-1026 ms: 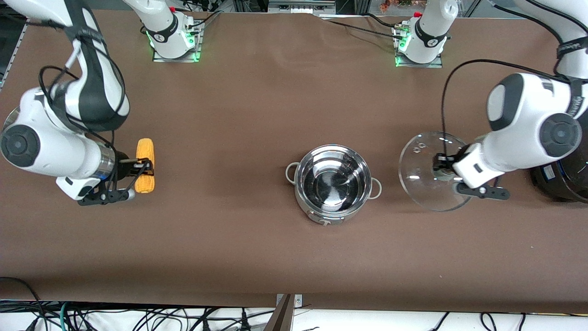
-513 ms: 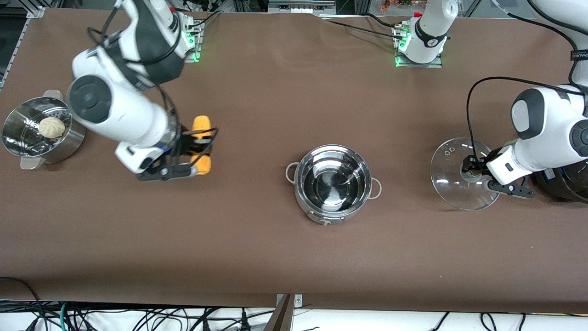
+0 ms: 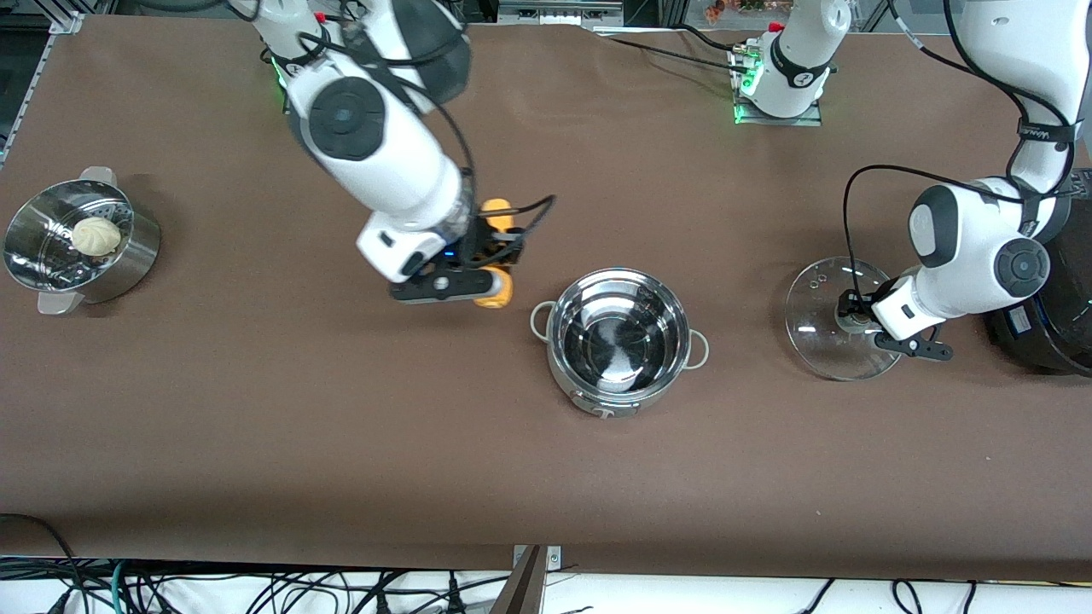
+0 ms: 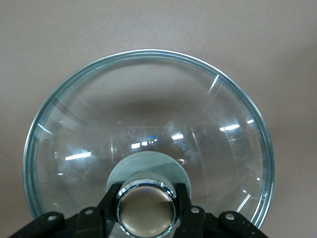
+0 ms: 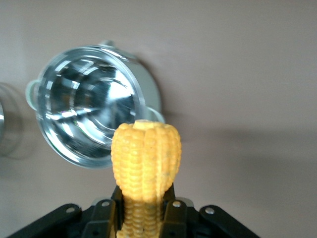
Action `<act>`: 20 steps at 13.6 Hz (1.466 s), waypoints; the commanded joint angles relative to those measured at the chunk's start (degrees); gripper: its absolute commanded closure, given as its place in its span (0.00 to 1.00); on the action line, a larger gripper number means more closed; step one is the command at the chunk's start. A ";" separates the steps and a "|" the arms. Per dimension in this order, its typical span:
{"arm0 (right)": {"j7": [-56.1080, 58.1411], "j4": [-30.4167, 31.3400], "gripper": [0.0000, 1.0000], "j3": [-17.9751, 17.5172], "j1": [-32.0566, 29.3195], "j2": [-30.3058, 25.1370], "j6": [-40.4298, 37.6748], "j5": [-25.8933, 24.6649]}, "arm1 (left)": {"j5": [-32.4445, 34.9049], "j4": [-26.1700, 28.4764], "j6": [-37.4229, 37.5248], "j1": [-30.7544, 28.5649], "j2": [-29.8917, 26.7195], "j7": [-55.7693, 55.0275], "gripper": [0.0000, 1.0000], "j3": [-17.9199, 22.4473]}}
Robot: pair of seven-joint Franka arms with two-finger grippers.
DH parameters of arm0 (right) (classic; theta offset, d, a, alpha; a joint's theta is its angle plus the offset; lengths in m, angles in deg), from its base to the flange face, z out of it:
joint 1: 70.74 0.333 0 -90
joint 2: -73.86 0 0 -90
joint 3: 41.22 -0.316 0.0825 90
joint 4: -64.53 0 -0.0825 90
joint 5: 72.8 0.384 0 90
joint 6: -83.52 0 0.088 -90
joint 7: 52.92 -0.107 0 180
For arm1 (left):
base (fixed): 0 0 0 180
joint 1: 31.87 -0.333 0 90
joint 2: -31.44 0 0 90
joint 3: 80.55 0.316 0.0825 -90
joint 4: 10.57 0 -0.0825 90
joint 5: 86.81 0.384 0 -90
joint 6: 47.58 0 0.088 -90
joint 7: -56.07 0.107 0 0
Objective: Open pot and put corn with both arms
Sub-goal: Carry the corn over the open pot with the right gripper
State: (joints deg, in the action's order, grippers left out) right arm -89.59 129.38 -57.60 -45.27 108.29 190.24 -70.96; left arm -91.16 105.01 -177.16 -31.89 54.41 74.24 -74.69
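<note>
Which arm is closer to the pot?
Right. Its end effector, holding the corn, is up beside the pot; the left end effector holds the lid farther away.

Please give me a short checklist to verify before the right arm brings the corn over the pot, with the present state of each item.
1. Pot open and empty: ok.
2. Right end effector shut on corn: ok.
3. Lid away from the pot, toward the left arm's end of the table: ok.
4. Left end effector shut on the lid knob: ok.
5. Corn above the pot opening: not ok, it is over bare table beside the pot.
6. Lid resting on the table: cannot tell.
</note>
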 commanded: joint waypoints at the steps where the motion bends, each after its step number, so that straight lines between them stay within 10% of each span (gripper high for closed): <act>1: -1.47 -5.09 0.98 0.65 3.52 6.08 3.65 -2.71 | 1.10 0.44 -1.11 0.02 -0.13 0.90 1.00 0.20; 9: -6.13 -8.15 1.00 1.61 9.41 15.83 19.04 -3.43 | 1.10 0.97 -0.94 0.02 1.02 0.46 1.00 0.29; 17: -5.87 -9.13 0.95 3.46 9.86 19.88 23.53 -3.43 | 1.01 0.97 -0.94 0.02 0.76 0.72 0.48 0.29; 20: -5.87 -8.78 0.62 3.46 9.69 20.94 25.98 -3.43 | 1.01 0.97 -0.94 0.11 0.06 0.81 0.15 0.29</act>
State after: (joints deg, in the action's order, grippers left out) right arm -94.72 122.97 -54.45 -36.13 127.30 214.83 -73.56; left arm -91.16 105.28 -178.05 -31.88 56.33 74.30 -74.63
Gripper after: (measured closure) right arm 0.674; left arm 0.392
